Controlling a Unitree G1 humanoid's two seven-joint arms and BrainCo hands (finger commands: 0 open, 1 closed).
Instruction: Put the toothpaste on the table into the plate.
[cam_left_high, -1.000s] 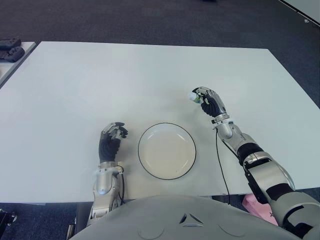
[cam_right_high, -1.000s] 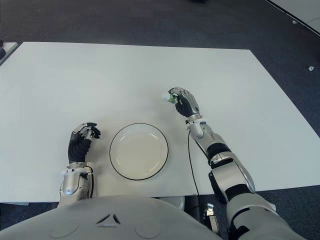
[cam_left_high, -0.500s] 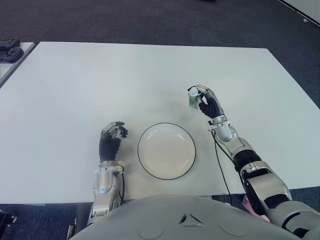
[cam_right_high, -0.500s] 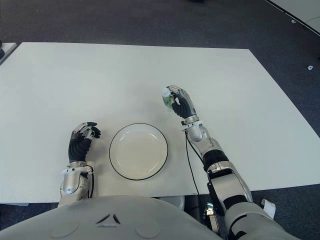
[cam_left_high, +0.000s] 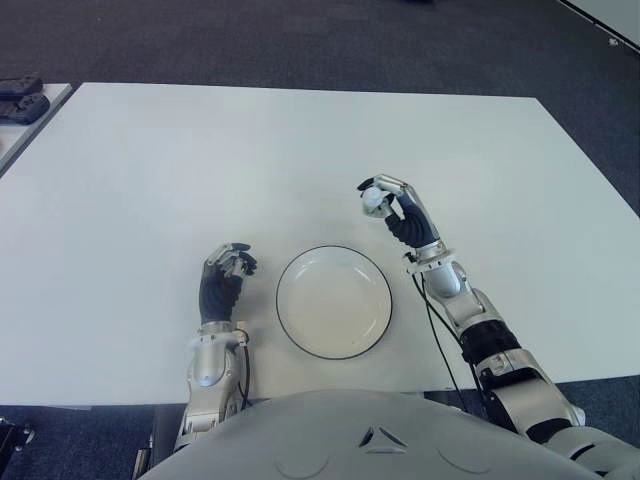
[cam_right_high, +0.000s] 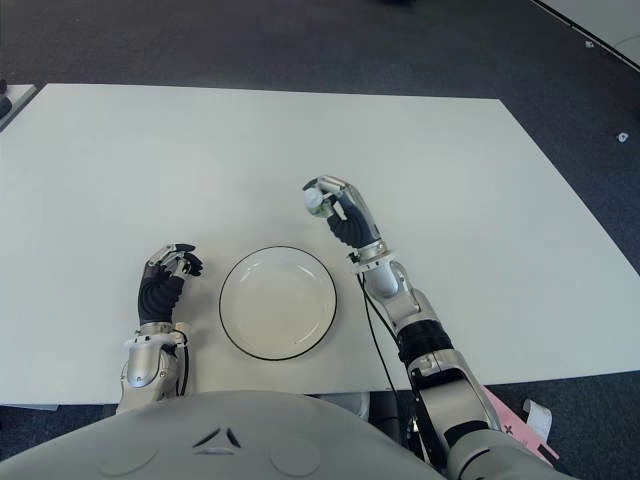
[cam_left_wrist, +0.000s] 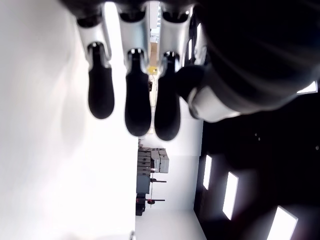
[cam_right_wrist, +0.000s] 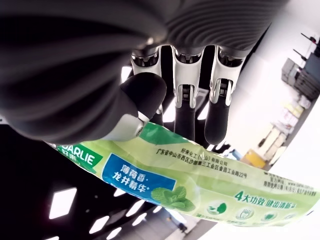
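Observation:
My right hand (cam_left_high: 392, 210) is shut on a green and white toothpaste tube (cam_right_wrist: 190, 185), held above the table just beyond the upper right of the plate. Only the tube's white cap end (cam_left_high: 372, 198) pokes out of the fist in the eye views; the right wrist view shows its green printed body pinched between thumb and fingers (cam_right_wrist: 182, 107). The white plate (cam_left_high: 334, 302) with a dark rim sits at the near middle of the white table (cam_left_high: 150, 180) and holds nothing. My left hand (cam_left_high: 224, 280) shows to the left of the plate, its fingers (cam_left_wrist: 132, 95) curled with nothing in them.
A black cable (cam_left_high: 436, 320) runs along my right forearm to the table's near edge. Dark objects (cam_left_high: 20, 100) lie on a second surface at the far left. Dark floor lies beyond the table's far and right edges.
My right hand has carried the toothpaste leftward and nearer, toward the plate's upper right rim. The left hand and the plate have stayed put.

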